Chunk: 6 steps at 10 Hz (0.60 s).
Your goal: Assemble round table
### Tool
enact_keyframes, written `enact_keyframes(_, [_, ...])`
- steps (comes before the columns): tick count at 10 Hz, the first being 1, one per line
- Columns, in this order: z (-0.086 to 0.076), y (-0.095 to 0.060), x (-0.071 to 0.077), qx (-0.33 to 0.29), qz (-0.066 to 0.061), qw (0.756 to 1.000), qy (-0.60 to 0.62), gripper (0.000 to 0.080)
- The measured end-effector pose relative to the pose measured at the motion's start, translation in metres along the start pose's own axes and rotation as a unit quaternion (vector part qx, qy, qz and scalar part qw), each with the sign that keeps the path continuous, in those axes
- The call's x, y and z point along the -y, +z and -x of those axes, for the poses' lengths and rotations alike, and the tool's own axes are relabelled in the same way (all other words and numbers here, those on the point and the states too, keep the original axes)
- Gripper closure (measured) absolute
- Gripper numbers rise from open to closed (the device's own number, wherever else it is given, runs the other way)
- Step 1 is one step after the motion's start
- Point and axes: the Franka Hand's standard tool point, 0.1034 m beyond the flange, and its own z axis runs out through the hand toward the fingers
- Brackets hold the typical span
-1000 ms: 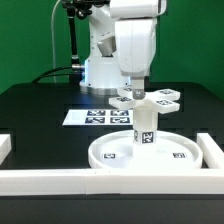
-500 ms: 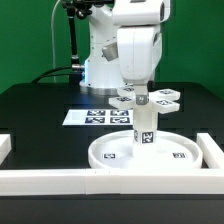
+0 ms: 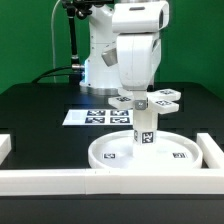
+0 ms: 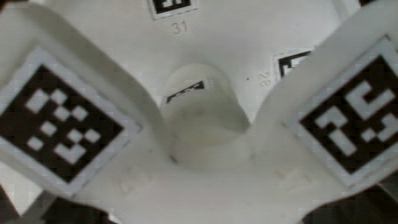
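I've got the gripper right on top of the cross-shaped piece, which sits on the post in the disc; can't tell if it's open or closed.

Open desk lies at the exterior view's left; rails fence the disc; post and cross-shaped piece occupy its centre.

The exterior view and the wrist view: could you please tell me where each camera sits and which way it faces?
Exterior view: off the arm, in front of the robot and facing it, looking slightly down at the disc, post and cross-shaped piece; the arm and gripper show.
Wrist view: on the wrist, close above the cross-shaped piece, looking down onto it; no fingers can be made out.
Shared: the cross-shaped piece and its tags.
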Motion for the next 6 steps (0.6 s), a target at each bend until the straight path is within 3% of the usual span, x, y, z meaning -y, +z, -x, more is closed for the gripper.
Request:
enact_keyframes(1, [0.0002,-0.0001,-0.0002,0.0,0.0,1.0,0.0,0.035])
enact_keyframes(6, [0.0002,0.0002,0.0002,-0.001,-0.001,0.998,0.066,0.0349])
